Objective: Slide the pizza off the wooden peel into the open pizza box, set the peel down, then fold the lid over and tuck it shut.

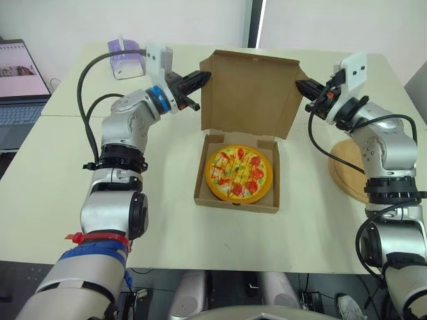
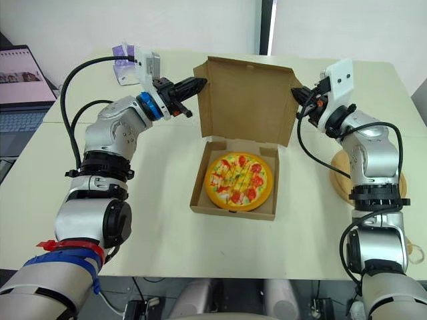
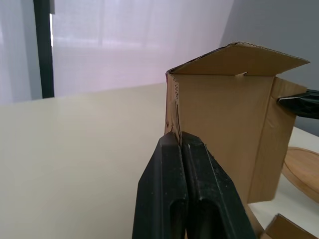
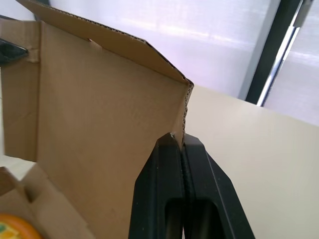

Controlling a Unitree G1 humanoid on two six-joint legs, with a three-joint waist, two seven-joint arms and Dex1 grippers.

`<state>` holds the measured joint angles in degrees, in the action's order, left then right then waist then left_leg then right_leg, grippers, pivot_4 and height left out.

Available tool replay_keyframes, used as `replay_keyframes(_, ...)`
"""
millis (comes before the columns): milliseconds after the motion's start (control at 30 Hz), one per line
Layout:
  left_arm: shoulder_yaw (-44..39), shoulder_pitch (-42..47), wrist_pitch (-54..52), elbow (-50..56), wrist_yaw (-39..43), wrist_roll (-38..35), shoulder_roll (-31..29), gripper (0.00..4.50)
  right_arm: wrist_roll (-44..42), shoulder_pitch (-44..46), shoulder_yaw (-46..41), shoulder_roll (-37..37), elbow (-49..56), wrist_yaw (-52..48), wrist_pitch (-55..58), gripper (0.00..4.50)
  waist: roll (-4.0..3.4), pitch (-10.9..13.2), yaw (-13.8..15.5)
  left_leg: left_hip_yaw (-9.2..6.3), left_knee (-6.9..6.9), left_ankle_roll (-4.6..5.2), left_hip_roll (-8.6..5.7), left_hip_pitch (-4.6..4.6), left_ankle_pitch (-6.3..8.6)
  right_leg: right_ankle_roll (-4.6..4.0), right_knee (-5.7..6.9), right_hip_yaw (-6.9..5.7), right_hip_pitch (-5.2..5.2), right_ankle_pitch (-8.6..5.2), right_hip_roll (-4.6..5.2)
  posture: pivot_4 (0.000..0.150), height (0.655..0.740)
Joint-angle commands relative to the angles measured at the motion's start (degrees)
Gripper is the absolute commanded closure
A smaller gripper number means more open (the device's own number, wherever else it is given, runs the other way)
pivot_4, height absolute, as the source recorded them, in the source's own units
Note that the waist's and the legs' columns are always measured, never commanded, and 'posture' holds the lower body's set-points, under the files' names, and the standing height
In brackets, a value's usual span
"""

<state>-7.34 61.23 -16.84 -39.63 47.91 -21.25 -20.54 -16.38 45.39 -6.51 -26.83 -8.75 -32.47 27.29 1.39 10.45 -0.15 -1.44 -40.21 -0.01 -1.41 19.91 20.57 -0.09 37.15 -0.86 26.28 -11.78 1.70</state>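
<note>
Your pizza [image 1: 239, 173] lies flat inside the pizza box [image 1: 233, 202], a round glossy disc with an orange rim and red and yellow toppings. The box is plain brown corrugated cardboard, square and shallow, sitting mid-bench [image 1: 167, 227] on the smooth cream surface. Its lid [image 1: 250, 93] stands upright at the back, with a narrow flap folded forward along the top.

The left end effector [image 1: 203, 78] pinches the lid's left edge, black fingers [image 3: 162, 194] pressed together on the cardboard. The right end effector [image 1: 300, 85] is clamped the same way on the right edge. The peel [image 1: 347, 170], a round pale wooden board, rests on the bench beneath your right arm.

The head views give you the pizza, the peel and a laptop [image 1: 17, 87] at far left. The wrist views show the lid's raw fluted edge caught between each pair of fingers, and the top flap's underside.
</note>
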Motion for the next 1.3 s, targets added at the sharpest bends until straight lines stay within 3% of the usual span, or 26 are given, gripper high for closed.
replay_keyframes(33, -0.9, -0.9, -1.2, 7.6, -5.1, -0.1, 1.2, 4.50, 1.2, 0.9, 0.6, 1.2, 7.8, 5.1, 2.8, 4.46, 0.00, 0.0, 0.0, 0.00, 0.00, 0.00, 0.00, 0.00, 0.00, 0.00, 0.00, 0.01, 0.01, 0.00, 0.00, 0.150, 0.7400)
replay_keyframes(333, 0.8, -7.9, -3.9, 22.9, -17.5, 2.9, 3.8, 4.50, 3.0, -0.8, 3.0, 6.8, 19.7, 14.7, 10.8, 4.46, -0.02, 0.0, 0.0, 0.04, -0.03, -0.01, 0.00, 0.02, -0.01, 0.00, 0.06, 0.06, 0.07, 0.00, 0.00, 0.150, 0.7400)
replay_keyframes(733, 3.3, -9.8, -7.3, 34.2, -30.1, 8.6, 6.7, 4.50, 5.0, -1.4, 3.7, 9.0, 22.5, 18.8, 11.2, 4.46, -0.02, 0.0, 0.0, 0.05, -0.04, -0.01, -0.01, 0.01, -0.01, 0.00, 0.09, 0.06, 0.05, 0.01, -0.01, 0.150, 0.7400)
replay_keyframes(867, 3.2, -8.0, -4.6, 29.5, -29.1, 8.7, 7.5, 4.50, 5.7, 0.5, 3.1, 9.0, 17.7, 18.5, 7.7, 4.46, -0.03, 0.0, 0.0, 0.07, -0.04, -0.01, -0.01, 0.00, -0.01, 0.00, 0.09, 0.06, 0.04, 0.01, -0.01, 0.150, 0.7400)
replay_keyframes(1300, 2.0, 2.5, 14.1, 0.7, -26.4, 10.9, 8.2, 4.50, 9.3, 9.7, 2.0, 8.3, -9.2, 16.7, -12.5, 4.46, -0.03, 0.0, -0.5, 0.12, -0.08, -0.01, -0.01, 0.00, -0.01, -0.01, 0.04, 0.06, 0.03, 0.04, -0.02, 0.150, 0.7400)
